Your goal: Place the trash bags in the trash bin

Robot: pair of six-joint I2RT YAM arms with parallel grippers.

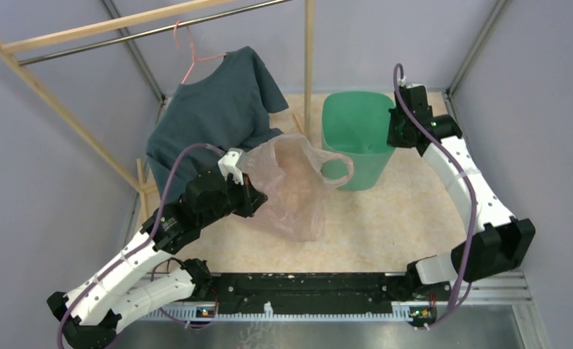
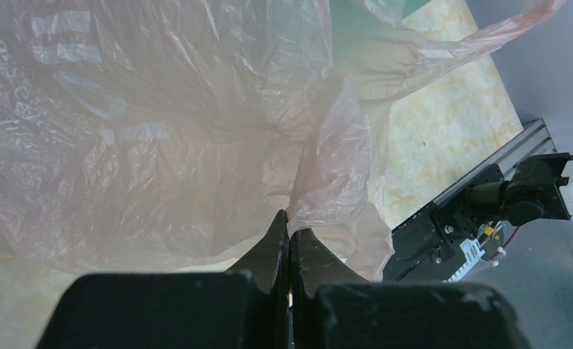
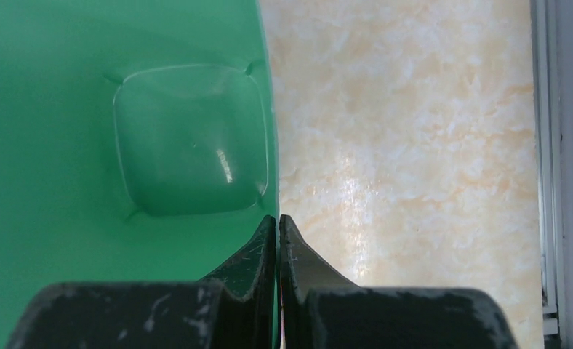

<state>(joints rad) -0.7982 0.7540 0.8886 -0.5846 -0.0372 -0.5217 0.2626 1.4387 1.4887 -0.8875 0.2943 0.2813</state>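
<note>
The pale-pink translucent trash bag (image 1: 291, 185) hangs billowed at mid-table, one handle loop reaching toward the bin. My left gripper (image 1: 249, 190) is shut on the bag's left edge and holds it up; in the left wrist view the film (image 2: 160, 123) bunches between my closed gripper (image 2: 290, 222). The mint-green trash bin (image 1: 358, 138) stands upright at the back centre-right, just right of the bag. My right gripper (image 1: 394, 134) is shut on the bin's right rim; the right wrist view shows my gripper (image 3: 278, 222) pinching the green wall (image 3: 87, 131), with the bin's floor visible inside.
A dark teal shirt (image 1: 214, 120) hangs on a pink hanger (image 1: 189, 54) from a wooden clothes rack (image 1: 87, 29) at the back left. A wooden post (image 1: 309, 65) stands just left of the bin. A black rail (image 1: 305, 287) runs along the near edge.
</note>
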